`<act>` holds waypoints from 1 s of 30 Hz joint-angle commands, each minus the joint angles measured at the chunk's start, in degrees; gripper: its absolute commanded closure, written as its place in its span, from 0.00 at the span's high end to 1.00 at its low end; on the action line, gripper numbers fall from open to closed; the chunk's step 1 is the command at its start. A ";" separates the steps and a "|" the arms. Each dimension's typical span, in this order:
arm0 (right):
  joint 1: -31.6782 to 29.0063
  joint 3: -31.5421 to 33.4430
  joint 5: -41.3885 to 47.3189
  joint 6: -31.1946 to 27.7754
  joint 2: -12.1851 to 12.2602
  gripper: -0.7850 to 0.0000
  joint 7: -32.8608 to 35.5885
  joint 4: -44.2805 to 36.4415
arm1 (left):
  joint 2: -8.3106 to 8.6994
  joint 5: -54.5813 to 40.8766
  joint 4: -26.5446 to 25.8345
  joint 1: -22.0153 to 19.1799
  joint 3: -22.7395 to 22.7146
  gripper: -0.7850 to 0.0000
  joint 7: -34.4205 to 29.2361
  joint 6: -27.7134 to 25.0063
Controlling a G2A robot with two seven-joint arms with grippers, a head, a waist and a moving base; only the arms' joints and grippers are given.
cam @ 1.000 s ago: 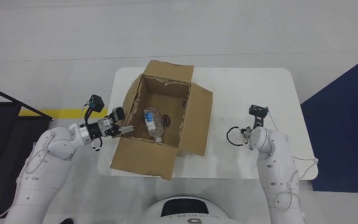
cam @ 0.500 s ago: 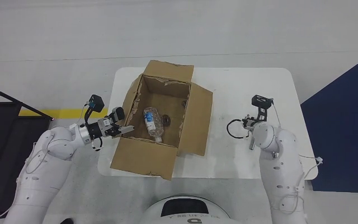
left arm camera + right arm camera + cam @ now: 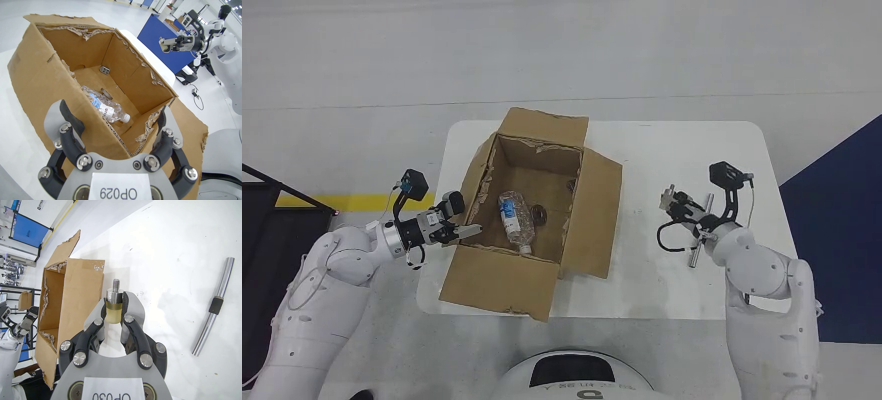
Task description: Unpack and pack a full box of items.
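The right gripper (image 3: pixel 114 299) is closed on a small bumper with a threaded stud (image 3: pixel 113 311); its pads press the yellowish body and the metal cap, above the white table (image 3: pixel 170 247) and well apart from the cardboard box (image 3: pixel 75 298). The left gripper (image 3: pixel 114 111) hangs with its fingers spread wide and empty, just beside the box's outer wall.

The hold looks narrow, so I judge that a quick swing could twist the bumper or let it slip; if it is released too near the torn rim or over the folded-out flap, it may bounce onto the table instead of falling inside; it could also land on the crushed plastic bottle (image 3: pixel 105 108) lying on the box floor. The box seems light; a push from the left gripper may slide it. The steel rod (image 3: pixel 213 306) lies loose on the table near the right arm; a touch could make it roll away.

The floor corner under the nearest wall is hidden; a small metal plate with holes (image 3: pixel 105 70) and a round metal disc (image 3: pixel 106 94) are hard to identify; whether something lies under the bottle, I cannot tell.
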 commanded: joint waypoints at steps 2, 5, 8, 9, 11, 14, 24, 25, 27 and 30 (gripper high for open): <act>-0.20 0.73 1.50 -3.17 0.25 0.00 -0.17 1.60 | 0.00 0.00 0.00 0.00 0.00 1.00 0.00 0.00; 1.17 -2.78 -0.49 -5.23 0.48 0.00 0.51 -1.13 | 0.00 0.00 0.00 0.00 0.00 1.00 0.00 0.00; 6.16 -11.47 -5.14 -7.42 0.52 0.00 3.41 -2.33 | 0.00 0.00 0.00 0.00 0.00 1.00 0.00 0.00; 8.73 -15.53 -7.49 -8.14 0.44 0.00 4.59 -2.09 | 0.00 0.00 0.00 0.00 0.00 1.00 0.00 0.00; 13.94 -23.31 -11.40 -7.73 0.03 0.00 6.28 -0.03 | 0.00 0.00 0.00 0.00 0.00 1.00 0.00 0.00; 22.35 -33.86 -14.70 -6.14 -1.10 0.00 8.06 5.66 | 0.00 0.00 0.00 0.00 0.00 1.00 0.00 0.00; 43.89 -55.08 -16.82 6.48 -7.30 0.00 11.99 37.98 | 0.00 0.00 0.00 0.00 0.00 1.00 0.00 0.00; 45.40 -55.99 -16.77 7.62 -7.93 0.00 11.56 41.05 | 0.00 0.00 0.00 0.00 0.00 1.00 0.00 0.00; 47.56 -58.33 -17.22 9.67 -9.20 0.00 11.39 47.06 | 0.00 0.00 0.00 0.00 0.00 1.00 0.00 0.00; 50.36 -60.00 -14.05 10.53 -11.00 0.00 13.26 54.00 | 0.00 0.00 0.00 0.00 0.00 1.00 0.00 0.00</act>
